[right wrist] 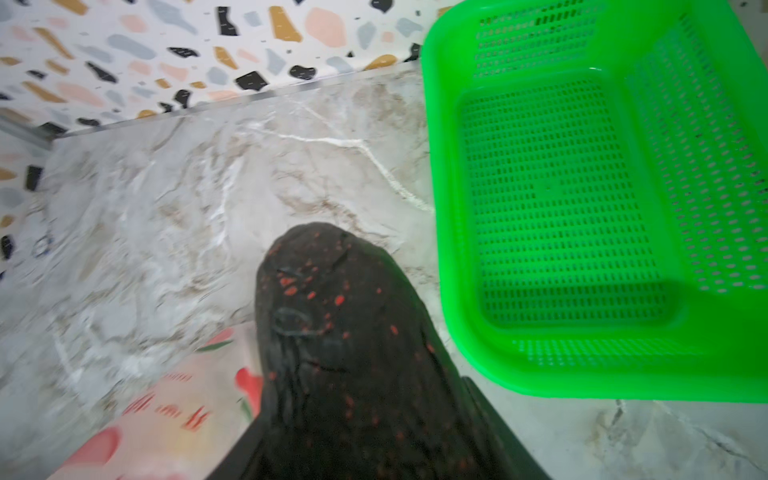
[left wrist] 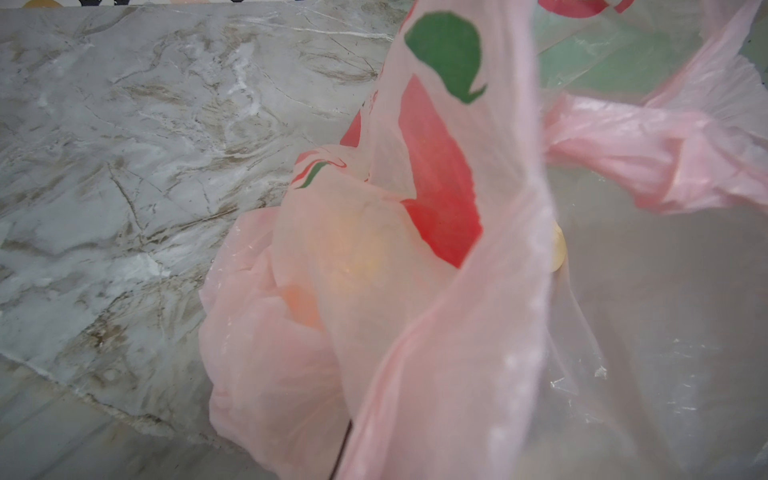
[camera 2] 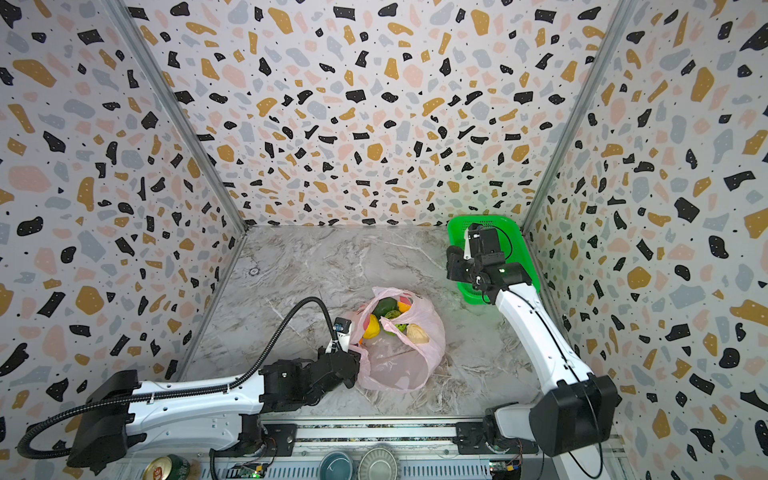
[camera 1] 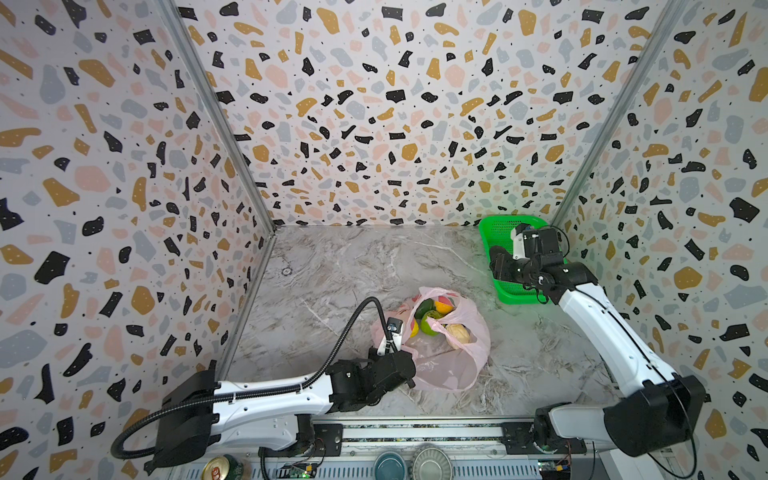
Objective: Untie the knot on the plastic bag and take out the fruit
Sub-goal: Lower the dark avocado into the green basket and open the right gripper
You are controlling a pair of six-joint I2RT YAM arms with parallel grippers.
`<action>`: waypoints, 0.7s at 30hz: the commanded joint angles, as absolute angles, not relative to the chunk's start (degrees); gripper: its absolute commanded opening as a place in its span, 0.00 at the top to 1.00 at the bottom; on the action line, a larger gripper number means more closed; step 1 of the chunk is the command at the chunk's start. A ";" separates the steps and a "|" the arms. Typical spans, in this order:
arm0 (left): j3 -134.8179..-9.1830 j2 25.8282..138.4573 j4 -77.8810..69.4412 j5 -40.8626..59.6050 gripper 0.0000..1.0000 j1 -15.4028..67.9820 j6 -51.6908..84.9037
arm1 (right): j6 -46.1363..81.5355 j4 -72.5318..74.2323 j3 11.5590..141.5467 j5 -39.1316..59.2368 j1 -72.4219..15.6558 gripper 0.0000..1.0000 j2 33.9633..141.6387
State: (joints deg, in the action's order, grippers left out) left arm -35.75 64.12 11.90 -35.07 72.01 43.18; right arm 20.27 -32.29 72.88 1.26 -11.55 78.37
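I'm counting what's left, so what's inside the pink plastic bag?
Fruit show in the plastic bag: dark green, orange, yellow, yellow-green and pale cream. Anything beneath them or under folded plastic is hidden.

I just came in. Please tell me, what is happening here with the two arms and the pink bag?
The left gripper, jaws shut, holds the rim of the pink plastic bag, whose mouth lies open on the marble table. The right gripper holds a blackish fruit in the air beside the green basket, not yet in it. The other fruit, green, orange, yellow and pale, lies in the bag.
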 commanded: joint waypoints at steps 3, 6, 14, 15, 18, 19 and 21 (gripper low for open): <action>-37.43 64.44 10.77 -35.75 1.00 71.69 43.94 | 18.18 -23.89 73.49 0.97 -4.70 0.64 86.33; -37.36 63.77 10.92 -36.11 1.00 71.72 43.95 | 18.28 -21.13 74.55 0.34 -2.42 0.64 92.77; -36.86 62.95 10.46 -35.87 1.00 71.65 43.96 | 15.54 -23.18 82.58 -1.22 -1.49 0.62 107.77; -36.76 62.85 10.33 -35.83 1.00 71.67 44.03 | 14.92 -23.30 82.79 -1.74 -1.51 0.60 108.92; -36.36 62.34 10.15 -35.95 1.00 71.68 44.03 | 14.04 -22.99 82.45 -3.05 -1.56 0.50 110.08; -36.27 62.24 10.19 -36.02 1.00 71.63 44.03 | 13.86 -23.01 82.39 -3.08 -1.52 0.47 110.04; -36.18 62.14 9.94 -36.04 1.00 71.71 44.05 | 13.59 -23.09 82.18 -3.30 -1.51 0.39 110.02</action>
State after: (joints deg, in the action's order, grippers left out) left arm -35.75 63.13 11.64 -35.07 72.01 43.57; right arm 15.07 -22.55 80.71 -1.74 -1.37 111.85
